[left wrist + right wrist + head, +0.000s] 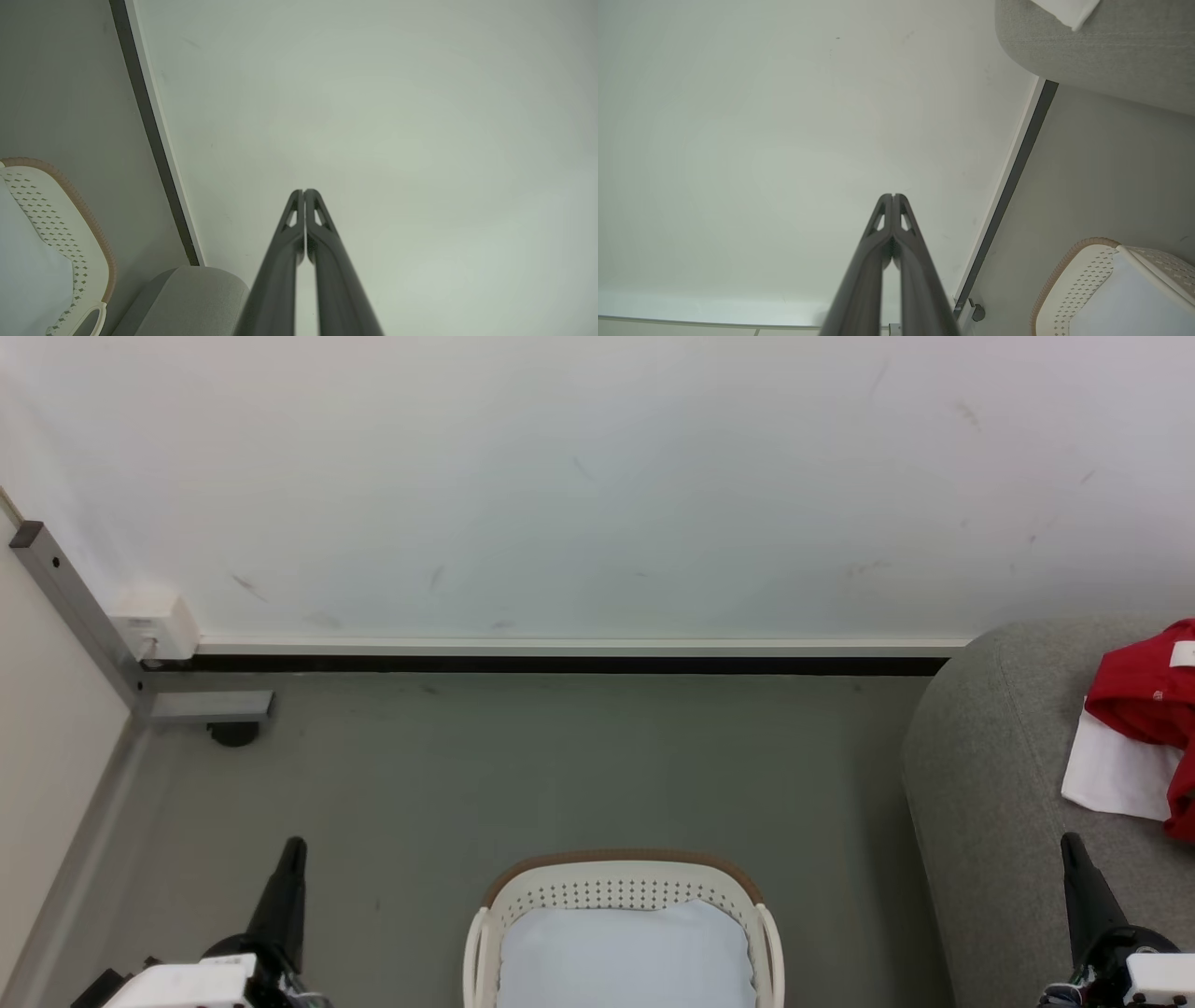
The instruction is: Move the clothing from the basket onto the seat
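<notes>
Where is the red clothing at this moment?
In the head view the clothing lies at the far right on the seat, right of the basket.

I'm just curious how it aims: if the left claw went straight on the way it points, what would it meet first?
Most likely the white wall. The left claw, shut, points at it with nothing in between, though depth is hard to judge.
</notes>
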